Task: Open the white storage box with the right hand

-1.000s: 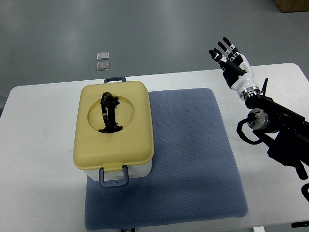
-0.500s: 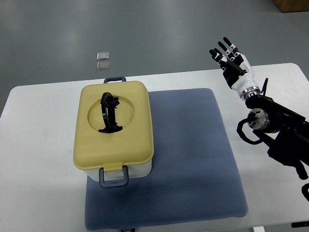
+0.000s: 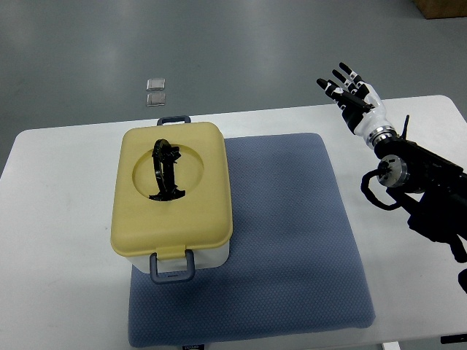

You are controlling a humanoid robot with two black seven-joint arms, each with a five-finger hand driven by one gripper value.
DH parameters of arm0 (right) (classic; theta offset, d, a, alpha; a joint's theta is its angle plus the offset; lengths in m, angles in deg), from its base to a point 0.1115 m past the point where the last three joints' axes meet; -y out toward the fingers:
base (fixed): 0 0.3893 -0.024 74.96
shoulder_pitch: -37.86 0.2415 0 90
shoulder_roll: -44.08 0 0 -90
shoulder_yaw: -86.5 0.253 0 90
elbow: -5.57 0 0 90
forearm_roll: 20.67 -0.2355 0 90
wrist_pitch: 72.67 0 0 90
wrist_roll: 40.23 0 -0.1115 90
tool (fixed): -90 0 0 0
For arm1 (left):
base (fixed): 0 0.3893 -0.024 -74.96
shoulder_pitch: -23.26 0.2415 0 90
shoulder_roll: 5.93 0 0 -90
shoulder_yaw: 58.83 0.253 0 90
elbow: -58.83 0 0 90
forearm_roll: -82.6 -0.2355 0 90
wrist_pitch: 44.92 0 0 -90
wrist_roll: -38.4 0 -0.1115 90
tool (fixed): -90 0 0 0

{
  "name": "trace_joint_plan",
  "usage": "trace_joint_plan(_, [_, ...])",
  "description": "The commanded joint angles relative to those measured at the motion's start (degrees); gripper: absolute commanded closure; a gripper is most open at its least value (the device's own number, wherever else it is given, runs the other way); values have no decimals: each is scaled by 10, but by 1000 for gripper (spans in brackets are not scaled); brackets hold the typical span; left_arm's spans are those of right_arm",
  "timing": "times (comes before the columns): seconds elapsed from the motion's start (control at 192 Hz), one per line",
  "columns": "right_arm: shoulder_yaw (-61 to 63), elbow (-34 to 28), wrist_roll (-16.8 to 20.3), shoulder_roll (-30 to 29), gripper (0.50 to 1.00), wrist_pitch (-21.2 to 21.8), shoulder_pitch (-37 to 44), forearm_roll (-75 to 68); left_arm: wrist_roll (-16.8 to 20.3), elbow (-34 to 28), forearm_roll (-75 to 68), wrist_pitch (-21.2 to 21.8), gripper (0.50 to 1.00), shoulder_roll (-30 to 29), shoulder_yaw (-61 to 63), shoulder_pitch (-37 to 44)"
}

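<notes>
My right hand (image 3: 353, 95) wide open at two o'clock, past the mat's (image 3: 284, 240) edge, far from the closed box (image 3: 172, 191).

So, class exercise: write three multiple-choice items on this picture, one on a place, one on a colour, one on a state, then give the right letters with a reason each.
1. Where does the storage box stand?
A. on the left edge of the blue mat
B. on the floor
C. at the table's right end

2. What colour is the box's lid?
A. red
B. pale yellow
C. green

3. How is the right hand?
A. closed on the black handle
B. pressing the lid
C. open, holding nothing

Answers: 1 A, the mat lies under its right part. 2 B, the top is yellow. 3 C, its fingers are spread, far from the box.
</notes>
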Motion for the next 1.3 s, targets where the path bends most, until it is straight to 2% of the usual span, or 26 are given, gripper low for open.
trace_joint_plan(0.0, [0, 1, 1, 0, 574, 0, 0, 2, 0, -1, 0, 0, 500, 0, 1, 0])
trace_joint_plan(0.365, [-1, -18, -1, 3, 574, 7, 2, 14, 0, 0, 0, 0, 500, 0, 0, 0])
trace_joint_plan(0.682, [-1, -50, -7, 38, 574, 23, 52, 194, 0, 0, 0, 0, 500, 0, 0, 0])
trace_joint_plan(0.911, [-1, -67, -7, 80, 576, 78, 119, 347, 0, 0, 0, 0, 500, 0, 0, 0])
trace_joint_plan(1.042, [-1, -85, -7, 86, 576, 105, 147, 446, 0, 0, 0, 0, 500, 0, 0, 0])
trace_joint_plan(1.198, [-1, -117, -7, 93, 576, 149, 166, 506, 0, 0, 0, 0, 500, 0, 0, 0])
trace_joint_plan(1.297, [-1, -137, -6, 94, 576, 161, 172, 545, 0, 0, 0, 0, 500, 0, 1, 0])
